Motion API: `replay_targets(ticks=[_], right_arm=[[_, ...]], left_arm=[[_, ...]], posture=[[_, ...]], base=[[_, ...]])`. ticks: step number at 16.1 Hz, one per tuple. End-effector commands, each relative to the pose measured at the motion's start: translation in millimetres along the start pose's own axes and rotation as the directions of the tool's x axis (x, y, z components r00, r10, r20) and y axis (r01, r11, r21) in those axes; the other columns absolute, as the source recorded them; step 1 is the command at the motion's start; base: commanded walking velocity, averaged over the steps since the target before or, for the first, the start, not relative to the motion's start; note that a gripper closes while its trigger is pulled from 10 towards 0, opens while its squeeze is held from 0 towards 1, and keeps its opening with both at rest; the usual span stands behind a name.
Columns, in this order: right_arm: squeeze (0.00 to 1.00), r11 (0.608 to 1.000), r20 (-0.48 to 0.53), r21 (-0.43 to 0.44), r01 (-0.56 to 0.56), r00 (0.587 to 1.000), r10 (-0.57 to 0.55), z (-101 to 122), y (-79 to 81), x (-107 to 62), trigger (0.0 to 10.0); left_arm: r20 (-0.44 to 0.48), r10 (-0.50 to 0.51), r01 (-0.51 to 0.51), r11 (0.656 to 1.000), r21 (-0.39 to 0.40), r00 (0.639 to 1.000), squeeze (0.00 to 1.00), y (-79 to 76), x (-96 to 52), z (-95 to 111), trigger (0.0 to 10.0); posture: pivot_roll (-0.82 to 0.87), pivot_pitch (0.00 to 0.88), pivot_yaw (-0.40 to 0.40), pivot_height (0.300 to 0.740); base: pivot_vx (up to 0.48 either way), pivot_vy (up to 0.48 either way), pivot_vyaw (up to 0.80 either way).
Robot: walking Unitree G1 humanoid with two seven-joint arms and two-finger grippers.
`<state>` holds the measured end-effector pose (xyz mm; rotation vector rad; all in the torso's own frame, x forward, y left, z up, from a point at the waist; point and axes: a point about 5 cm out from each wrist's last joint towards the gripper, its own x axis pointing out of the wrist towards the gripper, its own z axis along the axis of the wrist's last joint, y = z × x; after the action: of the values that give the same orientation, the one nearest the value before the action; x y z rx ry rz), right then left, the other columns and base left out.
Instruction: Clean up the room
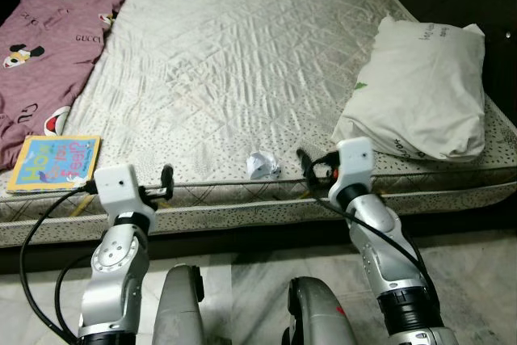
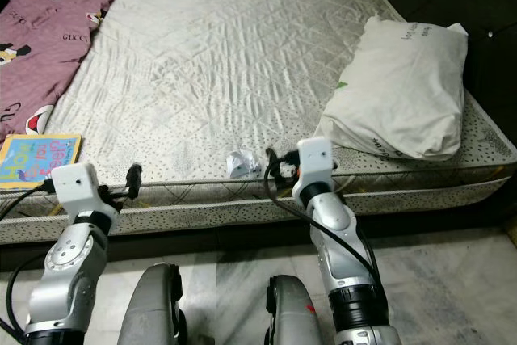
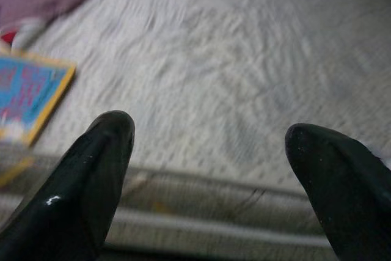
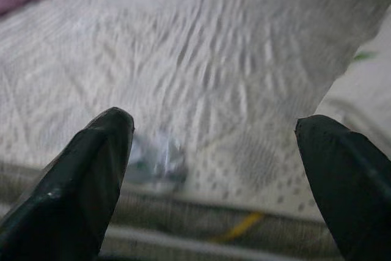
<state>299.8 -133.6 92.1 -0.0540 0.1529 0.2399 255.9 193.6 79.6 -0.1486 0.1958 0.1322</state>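
Note:
A crumpled white paper ball [image 1: 262,165] lies on the bare mattress [image 1: 242,54] near its front edge. My right gripper [image 1: 307,164] hovers at that edge just right of the ball and is open; its wrist view shows the paper ball [image 4: 156,160] beside one finger, not between them. My left gripper [image 1: 167,181] is open too, at the mattress edge further left, with nothing between its fingers [image 3: 101,151]. A colourful children's book [image 1: 55,162] lies flat at the front left corner of the mattress, left of that gripper.
A white pillow [image 1: 420,90] rests against the dark headboard on the right side. A maroon printed blanket [image 1: 48,38] covers the far left of the mattress. Below the bed edge is pale marble floor [image 1: 468,272].

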Motion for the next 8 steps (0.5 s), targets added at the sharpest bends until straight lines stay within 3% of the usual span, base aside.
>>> replay_targets(ticks=[1, 8], right_arm=[[0.00, 0.999, -0.059, -0.019, -0.031, 0.998, 0.030, -8, 3.7, 1.5, 10.0], [0.00, 0.999, -0.107, -0.001, -0.035, 0.994, 0.035, -20, 4.8, 2.6, 10.0]], left_arm=[[-0.085, 0.035, -0.036, 0.999, -0.008, 0.996, 0.00, 8.0, -1.3, -13, 10.0], [-0.056, -0.023, 0.024, 0.999, 0.024, 0.998, 0.00, 3.9, 1.2, -10, 10.0]], posture=[[-0.07, 0.068, -0.008, 0.631], [-0.07, 0.040, 0.003, 0.631]], base=[[0.000, 0.000, 0.00], [0.000, 0.000, 0.00]])
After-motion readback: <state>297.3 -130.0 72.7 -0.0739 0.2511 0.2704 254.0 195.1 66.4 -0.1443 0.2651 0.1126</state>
